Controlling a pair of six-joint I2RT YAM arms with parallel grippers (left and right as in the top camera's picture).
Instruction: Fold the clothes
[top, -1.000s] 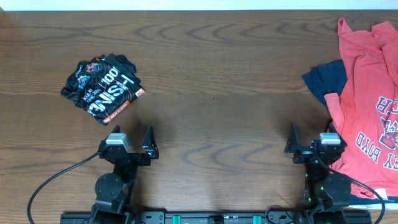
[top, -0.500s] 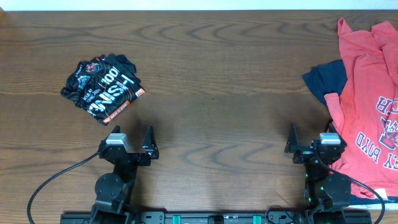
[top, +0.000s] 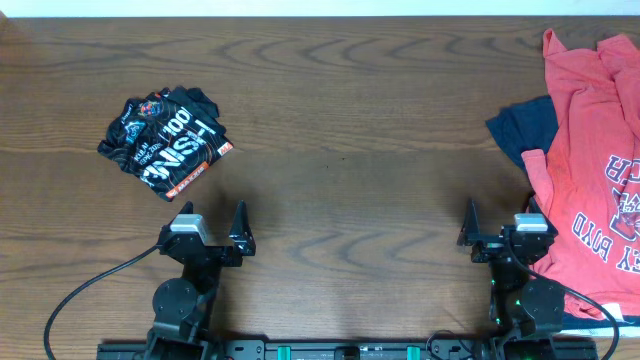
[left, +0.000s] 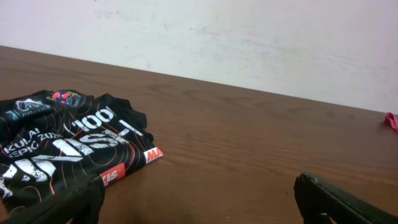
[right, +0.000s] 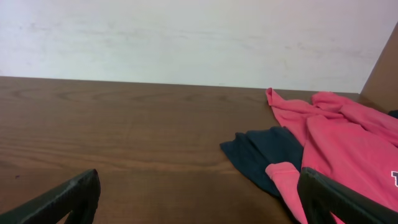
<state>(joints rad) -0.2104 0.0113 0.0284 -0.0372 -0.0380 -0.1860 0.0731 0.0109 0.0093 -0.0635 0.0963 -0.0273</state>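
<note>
Right gripper (top: 499, 222), jaws spread and empty, sits just left of the red shirt (top: 585, 190), whose length runs near-to-far; the left gripper (top: 212, 222) is well apart.

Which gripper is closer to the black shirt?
The left gripper: the black shirt lies just beyond it, toward its left. The right gripper sits far across the table.

One desk (top: 350, 100) carries one folded black printed shirt (top: 167, 142) at ten o'clock, one navy garment (top: 520, 135) at three o'clock, and red clothing (top: 590, 150) beside it, whether one piece or two is unclear. Two end effectors sit at six o'clock: the left end effector (top: 213, 223) and the right end effector (top: 497, 227).
</note>
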